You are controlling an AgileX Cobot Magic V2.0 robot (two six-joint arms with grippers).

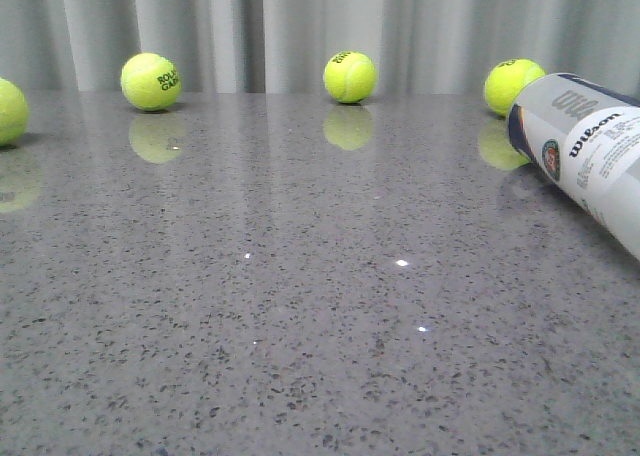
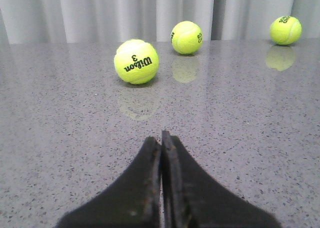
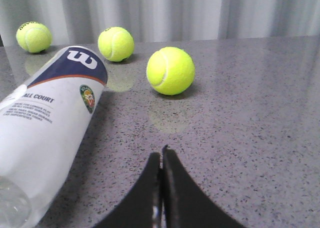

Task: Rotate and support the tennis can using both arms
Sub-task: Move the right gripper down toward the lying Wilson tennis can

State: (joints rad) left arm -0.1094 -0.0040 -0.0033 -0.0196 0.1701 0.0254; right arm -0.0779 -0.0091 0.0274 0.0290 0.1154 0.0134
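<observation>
Tennis can (image 1: 588,154) lying on desk (image 1: 300,306) at right edge, untouched; both tools, left (image 2: 161,138) and right (image 3: 161,155), pressed together, needing to spread and approach first.

You see only part of the can (image 1: 585,146) in the front view: the right edge cuts it off, so its near end is out of sight. In the right wrist view the can (image 3: 47,138) runs off the lower left corner, and its small print is too fine to read. The leftmost ball (image 1: 10,111) in the front view is clipped by the left edge. Neither arm shows in the front view. Both wrist views cut off the grippers at the lower edge.
</observation>
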